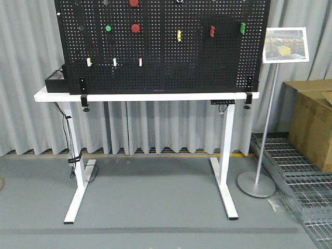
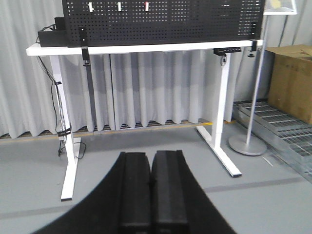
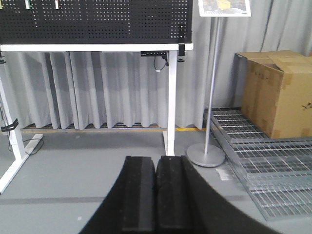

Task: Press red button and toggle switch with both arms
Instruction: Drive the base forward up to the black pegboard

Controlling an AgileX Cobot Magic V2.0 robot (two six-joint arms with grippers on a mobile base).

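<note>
One black pegboard (image 1: 171,62) fills the top of the front view, standing upright on a white worktop (image 1: 135,96). Left gripper (image 2: 152,185) and right gripper (image 3: 156,195) each sit at bottom centre of their wrist views, jaws pressed together, nothing held, well apart from the board. Red button (image 1: 136,28) is upper centre-left on the board, just right of a green button (image 1: 108,28); toggle switch too small to pick out.

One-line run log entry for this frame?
phase: pre-approach | left gripper: shut, far from pegboard | right gripper: shut, far from pegboard | red button: untouched | toggle switch: not discernible
</note>
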